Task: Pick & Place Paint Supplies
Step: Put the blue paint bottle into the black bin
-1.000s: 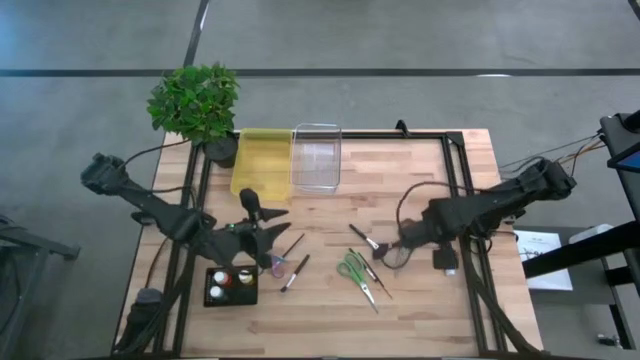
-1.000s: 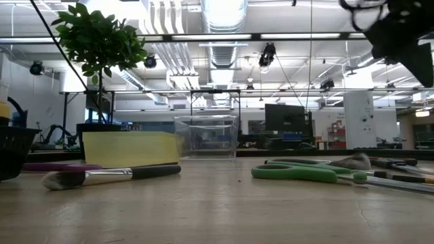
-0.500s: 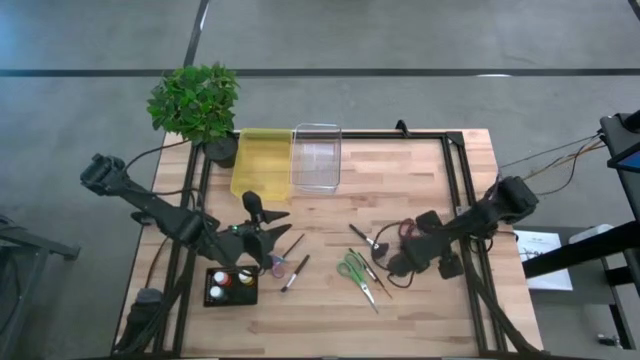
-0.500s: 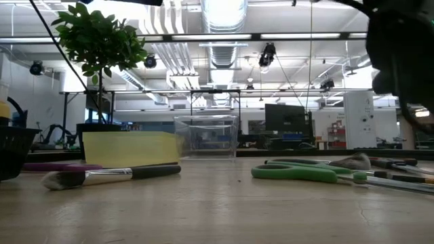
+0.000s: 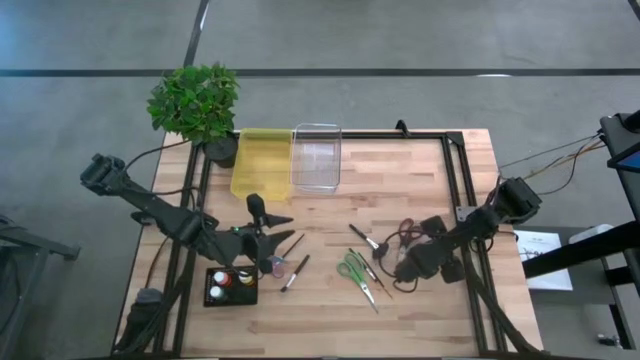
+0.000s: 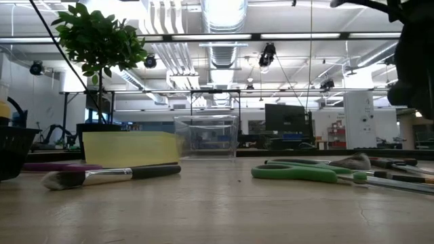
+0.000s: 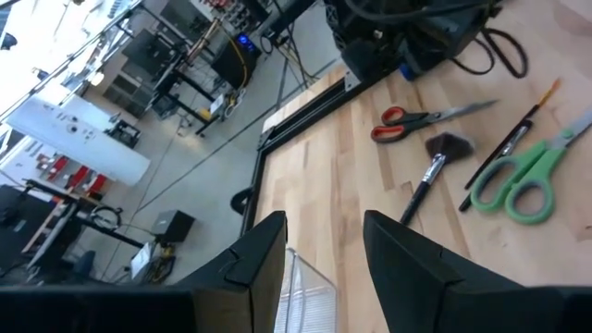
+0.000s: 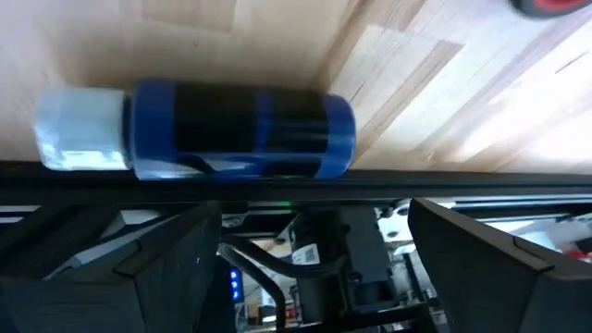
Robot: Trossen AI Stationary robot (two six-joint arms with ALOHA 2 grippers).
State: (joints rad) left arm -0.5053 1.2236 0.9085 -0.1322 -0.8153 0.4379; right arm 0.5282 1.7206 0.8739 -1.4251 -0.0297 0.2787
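right end effector [image 8: 314, 240] spread wide over a blue bottle [image 8: 199, 129] lying on the desk [image 5: 400, 180], left end effector [image 7: 324, 264] parted, holding nothing, brushes [image 5: 293, 272] partly hidden lower left

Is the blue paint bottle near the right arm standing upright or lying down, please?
Lying down: the blue bottle rests on its side on the wooden table, cap pointing sideways.

floor [image 5: 400, 40]: grey concrete | ceiling ducts [image 6: 217, 20], strip lights | potted plant [image 5: 195, 100]
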